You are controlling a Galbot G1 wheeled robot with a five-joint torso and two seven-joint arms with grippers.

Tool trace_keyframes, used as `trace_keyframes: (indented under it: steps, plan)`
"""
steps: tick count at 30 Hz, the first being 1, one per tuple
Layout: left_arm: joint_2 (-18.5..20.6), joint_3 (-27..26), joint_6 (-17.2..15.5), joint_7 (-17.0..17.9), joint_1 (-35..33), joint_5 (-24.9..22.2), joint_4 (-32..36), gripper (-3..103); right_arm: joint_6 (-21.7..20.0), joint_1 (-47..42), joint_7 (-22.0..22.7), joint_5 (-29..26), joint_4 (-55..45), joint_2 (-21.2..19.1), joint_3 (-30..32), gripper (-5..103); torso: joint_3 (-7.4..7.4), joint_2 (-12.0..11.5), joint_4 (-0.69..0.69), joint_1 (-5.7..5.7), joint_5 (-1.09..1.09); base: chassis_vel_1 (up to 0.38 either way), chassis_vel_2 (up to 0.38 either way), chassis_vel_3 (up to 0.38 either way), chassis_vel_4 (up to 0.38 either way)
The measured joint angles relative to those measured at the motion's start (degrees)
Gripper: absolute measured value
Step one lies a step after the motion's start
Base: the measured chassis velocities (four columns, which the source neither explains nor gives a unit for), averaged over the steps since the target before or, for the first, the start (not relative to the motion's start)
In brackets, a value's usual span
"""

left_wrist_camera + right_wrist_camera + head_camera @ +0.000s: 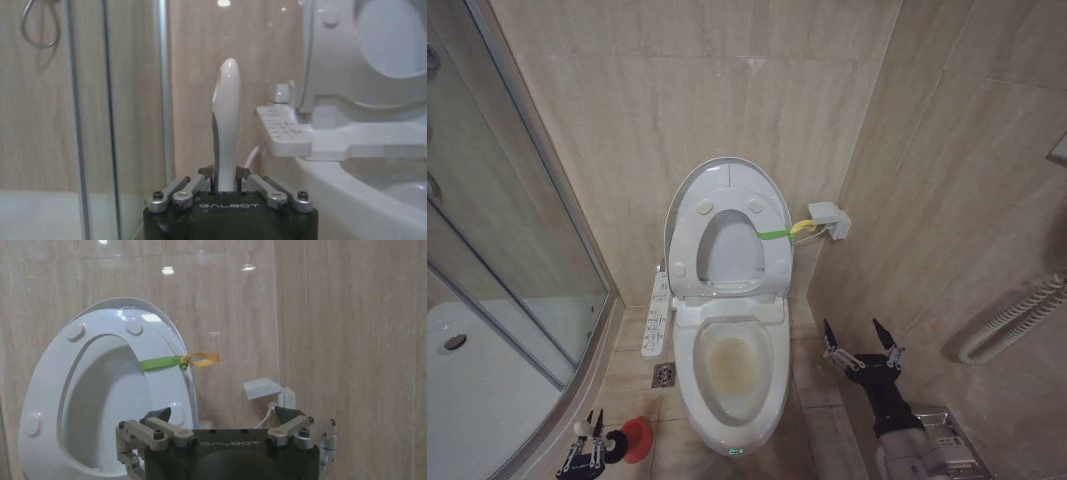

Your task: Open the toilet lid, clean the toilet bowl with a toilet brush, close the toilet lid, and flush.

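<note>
The toilet lid (pixel 727 185) stands raised in the centre of the head view, leaning back against the beige tiled wall (pixel 627 90), with the ring-shaped seat (pixel 689 240) also up against it and a green band (pixel 774 234) looped around the seat's right edge. Below them the toilet bowl (pixel 772 385) lies open, its inside stained yellowish, a small green light (pixel 735 451) at its front rim.

At the lower left of the head view the left gripper (pixel 587 440) hangs just beside the red holder cup (pixel 637 440) on the floor. In the left wrist view its jaws are closed narrow on the white handle of the toilet brush (pixel 227 125), which rises upright between them; the bristle head cannot be seen.

At the lower right of the head view the right gripper (pixel 859 340) hovers beside the bowl, near the right wall, its jaws spread wide and holding nothing. A glass shower screen (pixel 497 210) fills the left side, and a control panel (pixel 657 315) sits along the bowl's left side.
</note>
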State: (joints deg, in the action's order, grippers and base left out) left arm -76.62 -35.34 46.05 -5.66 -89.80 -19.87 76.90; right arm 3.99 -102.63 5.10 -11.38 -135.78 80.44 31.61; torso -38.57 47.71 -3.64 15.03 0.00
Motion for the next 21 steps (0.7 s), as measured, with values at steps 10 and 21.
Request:
trace_keyframes:
  steps: [10,21]
  plan:
    - [2.5,1.1,1.1,-7.2,9.0,-9.0,-11.5,20,0.0,0.0,0.0,0.0,0.0,0.0,0.0,100,0.0,0.0,-0.01,0.0,0.0,0.0,0.0,0.0,0.0]
    - [4.6,4.5,1.0,-13.2,15.9,-13.9,-21.9,20,0.0,0.0,0.0,0.0,0.0,0.0,0.0,100,0.0,0.0,0.0,0.0,0.0,0.0,0.0,0.0,0.0]
